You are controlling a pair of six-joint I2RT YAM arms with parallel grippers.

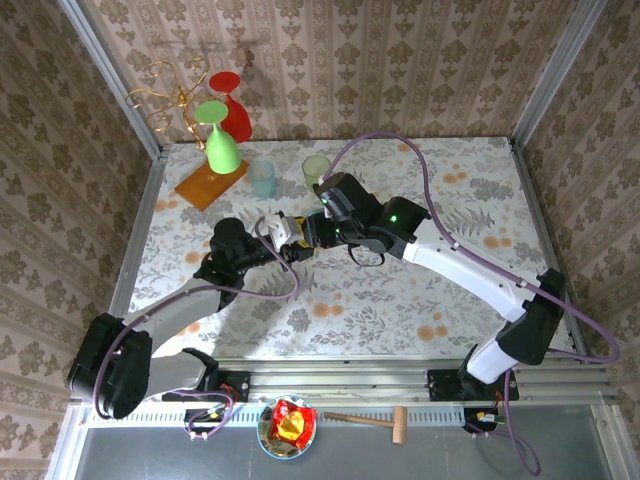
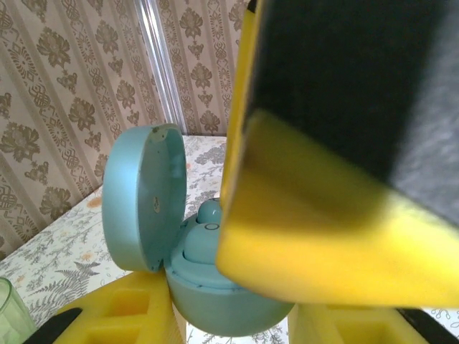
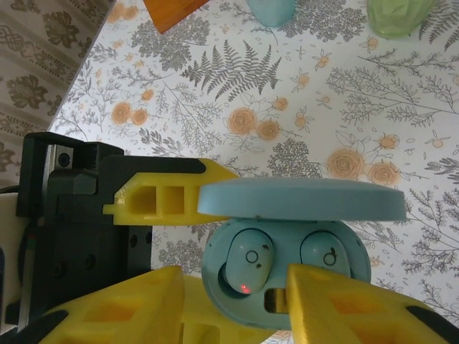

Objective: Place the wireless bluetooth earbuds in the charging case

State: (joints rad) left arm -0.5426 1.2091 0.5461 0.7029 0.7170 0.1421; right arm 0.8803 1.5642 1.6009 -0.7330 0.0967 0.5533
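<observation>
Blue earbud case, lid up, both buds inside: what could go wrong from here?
The bud with its red light on may sit slightly proud, so the lid might not shut. The open right pincer is very close to the charging case; it could knock it. Only the left pincer holds the case, so a bump might twist it.

walls: beige damask-and-stripe wallpaper, three sides | corner posts: bare aluminium | table: white top, grey fern and orange flower print | front rail: slotted metal | light: even, soft shadows
</observation>
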